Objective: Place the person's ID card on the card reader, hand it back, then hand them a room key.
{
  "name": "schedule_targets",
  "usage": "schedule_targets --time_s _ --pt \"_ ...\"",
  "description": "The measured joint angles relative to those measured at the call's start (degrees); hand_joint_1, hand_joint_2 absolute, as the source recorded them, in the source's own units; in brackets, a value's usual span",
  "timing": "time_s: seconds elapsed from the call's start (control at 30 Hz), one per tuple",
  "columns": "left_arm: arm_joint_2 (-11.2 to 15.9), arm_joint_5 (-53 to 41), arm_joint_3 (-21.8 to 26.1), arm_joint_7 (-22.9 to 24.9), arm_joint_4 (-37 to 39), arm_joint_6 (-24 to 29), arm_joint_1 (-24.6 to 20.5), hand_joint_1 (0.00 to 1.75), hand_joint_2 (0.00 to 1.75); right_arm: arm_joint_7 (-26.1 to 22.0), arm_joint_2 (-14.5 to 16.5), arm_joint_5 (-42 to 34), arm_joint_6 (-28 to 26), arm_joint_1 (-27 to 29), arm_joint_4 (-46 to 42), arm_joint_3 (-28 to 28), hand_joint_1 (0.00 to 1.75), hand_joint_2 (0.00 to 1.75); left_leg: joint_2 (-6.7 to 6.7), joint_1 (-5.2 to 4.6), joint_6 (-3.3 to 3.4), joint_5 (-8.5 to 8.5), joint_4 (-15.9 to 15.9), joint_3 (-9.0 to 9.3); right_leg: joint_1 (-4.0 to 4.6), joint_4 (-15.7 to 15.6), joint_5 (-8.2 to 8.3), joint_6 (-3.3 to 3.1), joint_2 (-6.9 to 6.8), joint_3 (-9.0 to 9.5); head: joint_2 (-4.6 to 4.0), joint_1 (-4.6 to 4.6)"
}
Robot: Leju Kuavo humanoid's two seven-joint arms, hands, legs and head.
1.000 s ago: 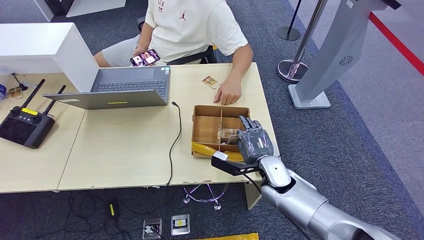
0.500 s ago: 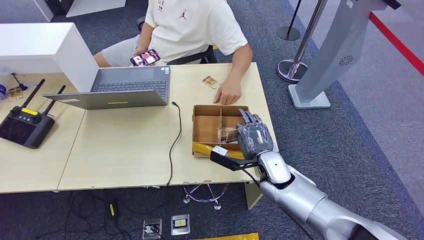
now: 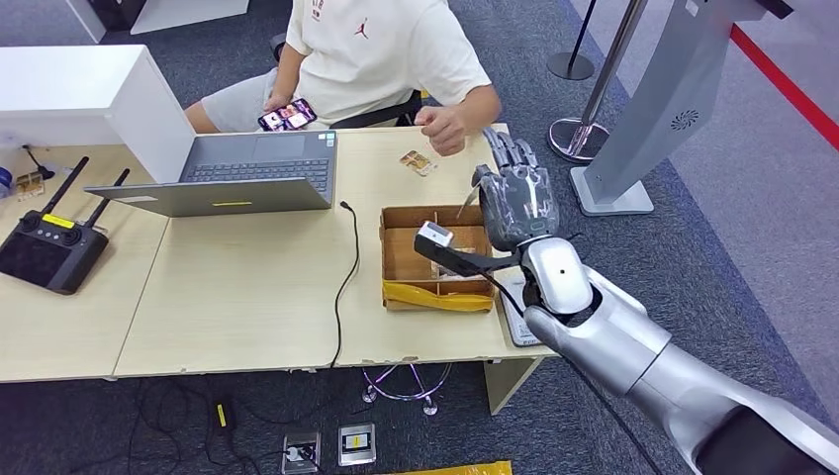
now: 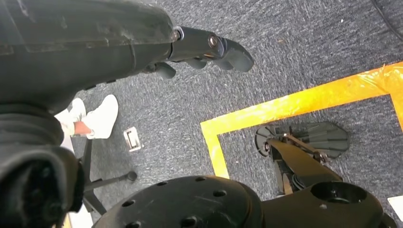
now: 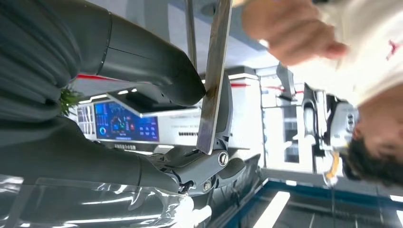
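An open grey laptop (image 3: 237, 173) sits on the pale wooden table (image 3: 247, 297), a black cable (image 3: 346, 277) trailing off its front edge. A black remote controller (image 3: 49, 247) lies at the left; the small item (image 3: 28, 182) beyond it is perhaps a keyring.

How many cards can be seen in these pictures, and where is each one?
2. One card is pinched in the right hand, raised toward the person's hand. Another card lies on the table. The cardboard box may hide more.
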Motion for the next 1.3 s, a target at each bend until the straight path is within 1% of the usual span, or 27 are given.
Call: schedule_targets --time_s 0.17,0.37,0.57,0.7,0.97,1.0,1.1,1.13,1.3 --pt "-0.44 0.0 -0.69 -0.01 0.34 0.0 0.0 0.0 0.0 0.21 -0.69 0.09 2.29 -3.53 -2.67 -0.49 1.75 1.75 0.0 0.0 0.0 0.0 0.0 -0.01 0.0 0.0 0.0 0.0 -0.01 -0.01 0.0 0.0" --pt "-0.54 0.0 -1.51 0.01 0.56 -0.01 -0.26 0.0 0.0 -0.33 -0.56 -1.24 5.79 -6.87 -2.17 -0.32 1.75 1.75 -0.02 0.0 0.0 0.0 0.0 -0.04 0.0 0.0 0.0 0.0 -0.03 -0.01 0.0 0.0" --pt "-0.52 0.0 -2.64 0.56 0.56 0.0 -0.91 0.0 0.0 -1.08 0.4 -2.1 8.38 -8.78 0.73 0.81 1.75 1.75 -0.02 0.01 0.0 0.0 0.0 -0.06 0.0 0.01 0.0 0.0 -0.03 -0.01 0.0 0.01" --pt "-0.45 0.0 -3.44 1.44 0.54 0.0 -1.34 0.0 0.0 -1.18 1.46 -3.21 10.2 -10.7 4.39 1.93 1.75 1.75 -0.04 0.01 0.0 0.0 0.0 -0.08 0.0 0.01 0.0 0.0 -0.04 0.0 0.0 0.0" --pt "-0.42 0.0 -4.25 1.51 0.54 0.0 -1.6 0.0 0.0 -1.85 4.07 -4.22 11.25 -13.82 12.37 3.47 1.75 1.75 -0.08 0.01 0.0 0.0 0.0 -0.07 0.0 0.01 0.0 0.0 -0.05 0.0 0.0 0.01" --pt "-0.42 0.0 -4.25 1.51 0.54 0.0 -1.6 0.0 0.0 -2.02 4.33 -4.25 11.17 -13.96 13.17 3.64 1.5 1.75 -0.07 0.01 0.0 0.0 0.0 -0.07 0.0 0.01 0.0 0.0 -0.05 0.0 0.0 0.0" --pt "-0.42 0.0 -4.25 1.61 0.54 0.0 -1.59 0.0 0.0 -2.38 5.04 -4.22 10.98 -14.11 15.3 4.11 0.2 1.75 -0.07 0.01 0.0 0.0 0.0 -0.07 0.0 0.01 0.0 0.0 -0.05 0.0 0.0 0.0" --pt "-0.42 0.0 -4.25 1.69 0.54 0.0 -1.59 0.0 0.0 -2.55 5.23 -4.17 10.9 -14.12 15.88 4.28 0.0 1.75 -0.07 0.01 0.0 0.0 0.0 -0.07 0.0 0.01 0.0 0.0 -0.05 0.0 0.0 0.01" --pt "-0.42 0.0 -4.25 1.85 0.54 0.0 -1.52 0.0 0.0 -2.9 5.75 -3.15 8.68 -14.13 17.91 5.5 0.0 1.75 -0.07 0.01 0.0 0.0 0.0 -0.07 0.0 0.0 0.0 0.0 -0.05 0.0 0.0 0.0"
